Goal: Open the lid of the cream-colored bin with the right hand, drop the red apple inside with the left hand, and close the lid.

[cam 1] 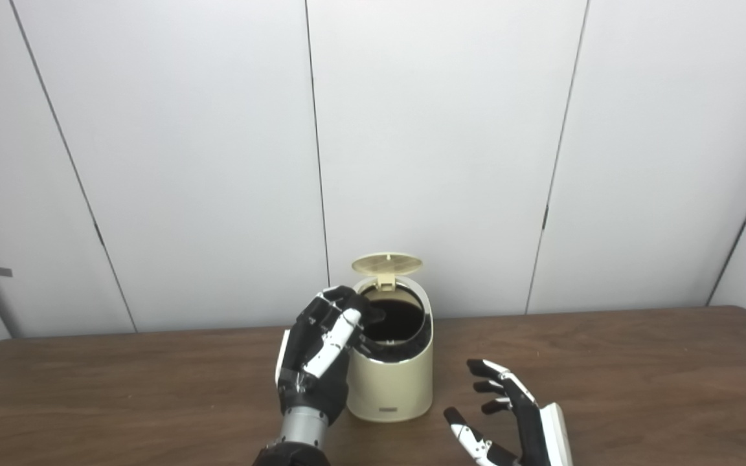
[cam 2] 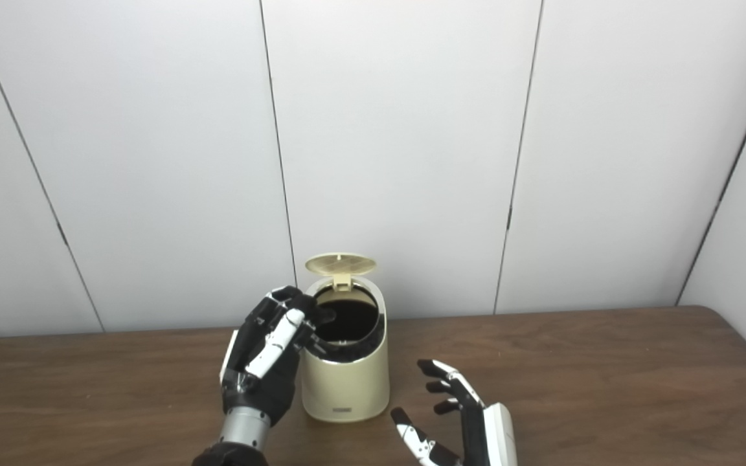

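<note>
Two hands are over the brown wooden table (cam 1: 606,362), and we see them posed quite differently. The left hand (cam 1: 321,349) is raised on a near-upright forearm just to the left of the cream-colored bin (cam 1: 391,382), its back turned to the left. Its fingers (cam 1: 340,333) curl over at the top, and the fingertips reach across the bin's left rim, at the edge of the dark opening. We see nothing held in that hand, but the closed fingers hide the palm, so we cannot tell whether it is empty.

The right hand (cam 1: 509,414) lies low near the table's front edge, to the right of the bin and clear of it. Its palm side is turned leftward toward the bin, the fingers (cam 1: 496,375) are spread apart and pointing up and away from us, and the thumb (cam 1: 467,433) sticks out to the left. It grips nothing and stands open.

The bin stands upright on the table, near the middle, in front of the white panelled wall (cam 1: 438,142). Its lid (cam 1: 386,263) is swung up on the rear hinge and stands raised above the back rim, with the ribbed underside toward us. The inside of the bin is dark. We cannot see the red apple in either view.
</note>
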Available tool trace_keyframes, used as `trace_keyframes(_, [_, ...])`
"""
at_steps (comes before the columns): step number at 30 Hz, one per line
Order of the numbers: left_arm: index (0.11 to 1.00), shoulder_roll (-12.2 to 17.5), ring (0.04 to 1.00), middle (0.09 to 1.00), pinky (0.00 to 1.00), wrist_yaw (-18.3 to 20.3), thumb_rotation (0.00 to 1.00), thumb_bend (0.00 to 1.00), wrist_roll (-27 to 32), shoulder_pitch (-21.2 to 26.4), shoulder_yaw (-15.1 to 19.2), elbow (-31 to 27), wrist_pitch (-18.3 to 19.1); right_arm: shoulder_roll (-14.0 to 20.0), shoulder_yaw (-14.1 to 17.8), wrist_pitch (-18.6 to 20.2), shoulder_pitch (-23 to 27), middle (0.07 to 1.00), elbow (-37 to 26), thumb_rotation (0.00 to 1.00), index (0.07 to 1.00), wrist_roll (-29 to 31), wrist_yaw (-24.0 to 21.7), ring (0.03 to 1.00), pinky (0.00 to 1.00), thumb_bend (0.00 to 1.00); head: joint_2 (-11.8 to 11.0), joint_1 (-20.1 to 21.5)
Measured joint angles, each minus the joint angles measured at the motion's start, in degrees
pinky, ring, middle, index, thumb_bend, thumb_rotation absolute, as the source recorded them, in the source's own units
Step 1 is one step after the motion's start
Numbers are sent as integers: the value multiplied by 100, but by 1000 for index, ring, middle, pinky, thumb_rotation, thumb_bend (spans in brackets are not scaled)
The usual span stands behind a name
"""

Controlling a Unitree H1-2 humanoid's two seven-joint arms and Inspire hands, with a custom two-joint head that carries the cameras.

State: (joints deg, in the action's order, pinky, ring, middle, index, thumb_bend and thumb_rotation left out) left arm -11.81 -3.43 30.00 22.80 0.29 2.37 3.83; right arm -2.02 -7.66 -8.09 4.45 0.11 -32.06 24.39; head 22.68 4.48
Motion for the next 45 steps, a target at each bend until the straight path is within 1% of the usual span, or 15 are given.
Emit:
trace_keyframes(4, [448, 4, 541, 471, 636, 71, 0, 498, 2, 0, 107, -54, 91, 0, 0, 0, -2, 749, -2, 277, 721, -4, -2, 692, 540, 286, 0, -9])
trace_keyframes(12, [446, 11, 535, 474, 585, 114, 0, 498, 405, -2, 398, -193, 474, -1, 4, 0, 0, 751, 0, 258, 717, -20, -1, 706, 559, 289, -9, -17])
trace_keyframes(17, [454, 23, 532, 466, 588, 113, 0, 499, 630, -34, 511, -587, 660, 4, 16, -2, 2, 760, 0, 242, 734, -17, 0, 710, 564, 288, -18, -26])
trace_keyframes(20, [459, 73, 528, 465, 578, 120, 0, 499, 754, -181, 567, -843, 759, 22, 11, -16, 33, 756, -9, 272, 737, -99, 25, 729, 618, 273, -26, -18])
trace_keyframes(25, [467, 305, 507, 470, 519, 172, 0, 500, 761, -667, 618, -1136, 853, 66, 12, -138, 39, 750, -62, 164, 729, -346, 209, 722, 621, 279, -53, 18])
trace_keyframes(26, [471, 375, 501, 470, 506, 195, 0, 500, 697, -730, 619, -1161, 844, 83, 15, -185, 41, 756, -69, 189, 740, -363, 244, 728, 633, 285, -61, 18])
trace_keyframes(27, [476, 467, 497, 472, 500, 232, 0, 499, 539, -795, 607, -1215, 791, 120, 16, -240, 49, 760, -68, 257, 752, -392, 259, 732, 641, 300, -62, 18])
trace_keyframes(29, [487, 679, 539, 488, 526, 396, 0, 509, 71, -898, 556, -1258, 388, 271, 14, -370, 79, 769, -75, 544, 775, -508, 269, 743, 661, 370, -70, 26])
trace_keyframes(30, [487, 792, 556, 492, 532, 437, 0, 509, -216, -947, 526, -1262, 159, 394, 14, -410, 109, 774, -80, 652, 783, -626, 269, 750, 668, 414, -70, 26])
trace_keyframes(31, [487, 895, 564, 495, 535, 442, 0, 510, -479, -1006, 508, -1257, -48, 540, 20, -426, 135, 777, -109, 709, 787, -743, 265, 753, 672, 436, -70, 35])
trace_keyframes(32, [491, 979, 587, 551, 549, 440, 45, 500, -682, -1063, 509, -1244, -209, 676, 43, -425, 150, 789, -180, 776, 797, -820, 252, 762, 677, 471, -70, 35])
trace_keyframes(34, [494, 1092, 620, 604, 569, 438, 70, 494, -1053, -1191, 508, -1105, -517, 848, 95, -404, 174, 804, -414, 824, 808, -885, 195, 776, 691, 505, -88, 35])
trace_keyframes(36, [496, 1170, 643, 631, 600, 443, 78, 491, -1300, -1310, 478, -864, -741, 909, 105, -351, 284, 816, -716, 825, 822, -913, 51, 792, 708, 515, -88, 26])
trace_keyframes(40, [497, 1211, 652, 647, 617, 566, 80, 487, -1585, -1465, 399, -423, -947, 916, 76, -115, 627, 835, -1306, 864, 836, -1057, -468, 816, 714, 538, -88, 26])
trace_keyframes(45, [497, 1340, 665, 654, 637, 558, 87, 489, -2020, -1534, 404, 131, -1312, 972, 97, 104, 1032, 860, -1628, 856, 856, -1114, -1052, 837, 727, 570, -79, 18])
